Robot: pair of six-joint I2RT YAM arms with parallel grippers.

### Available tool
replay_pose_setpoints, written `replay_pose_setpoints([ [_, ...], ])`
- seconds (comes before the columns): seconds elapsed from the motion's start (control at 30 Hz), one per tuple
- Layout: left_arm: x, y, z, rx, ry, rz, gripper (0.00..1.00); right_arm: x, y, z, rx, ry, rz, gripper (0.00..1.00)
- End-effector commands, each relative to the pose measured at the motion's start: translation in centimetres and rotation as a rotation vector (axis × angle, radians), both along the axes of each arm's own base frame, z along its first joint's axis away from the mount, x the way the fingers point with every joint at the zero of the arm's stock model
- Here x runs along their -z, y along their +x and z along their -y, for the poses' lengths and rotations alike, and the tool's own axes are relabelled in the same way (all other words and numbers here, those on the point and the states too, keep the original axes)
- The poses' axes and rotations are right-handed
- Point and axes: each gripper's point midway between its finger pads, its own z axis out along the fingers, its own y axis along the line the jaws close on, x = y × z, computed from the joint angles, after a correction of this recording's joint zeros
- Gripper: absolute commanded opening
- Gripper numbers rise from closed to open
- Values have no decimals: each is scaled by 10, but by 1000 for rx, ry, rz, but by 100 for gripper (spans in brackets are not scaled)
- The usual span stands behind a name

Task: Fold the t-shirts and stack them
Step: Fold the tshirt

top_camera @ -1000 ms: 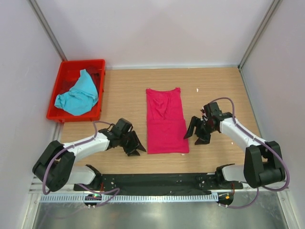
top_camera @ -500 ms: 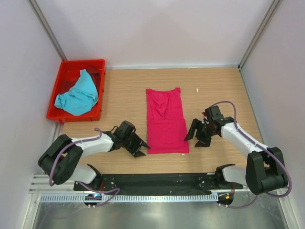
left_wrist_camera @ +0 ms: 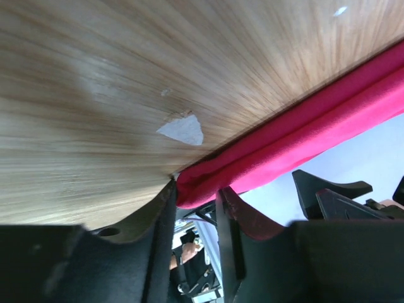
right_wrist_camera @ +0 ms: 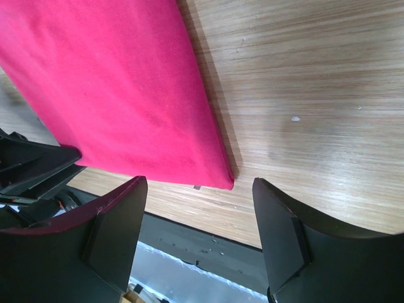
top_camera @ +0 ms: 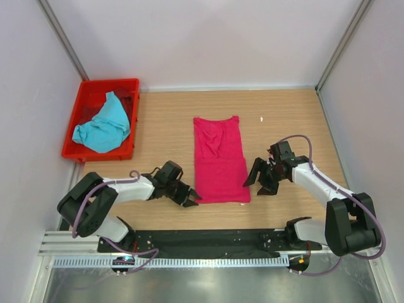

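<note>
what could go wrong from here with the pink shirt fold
1. The left gripper straddles only the very tip of the pink t-shirt at its near corner. It may catch a single layer or slip off, and the fold would open.
2. The right gripper is open beside the other near corner and holds nothing. If the left lifts alone, the shirt would likely drag askew.

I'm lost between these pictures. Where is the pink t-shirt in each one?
Top external: the pink t-shirt lies flat at the centre of the picture.
Left wrist: the pink t-shirt shows as a folded edge running from bottom centre to upper right.
Right wrist: the pink t-shirt fills the upper left.
Shared landmark: the wooden tabletop under it.
</note>
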Motion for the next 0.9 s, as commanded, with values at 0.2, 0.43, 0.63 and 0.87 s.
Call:
replay_pose_setpoints([
  [0.2, 31, -2, -21, -24, 145, -12, 19, 29, -17, -2, 49, 4, -100, 63],
  [0.43, 30, -1, -19, -8, 141, -2, 12, 39, -24, -8, 118, 52, -141, 53],
  [0.63, 28, -1, -19, -9, 132, 4, 8, 47, -29, -5, 174, 42, -159, 54],
  [0.87, 27, -1, -19, -5, 130, 6, 7, 56, -35, 1, 180, 3, -190, 52],
])
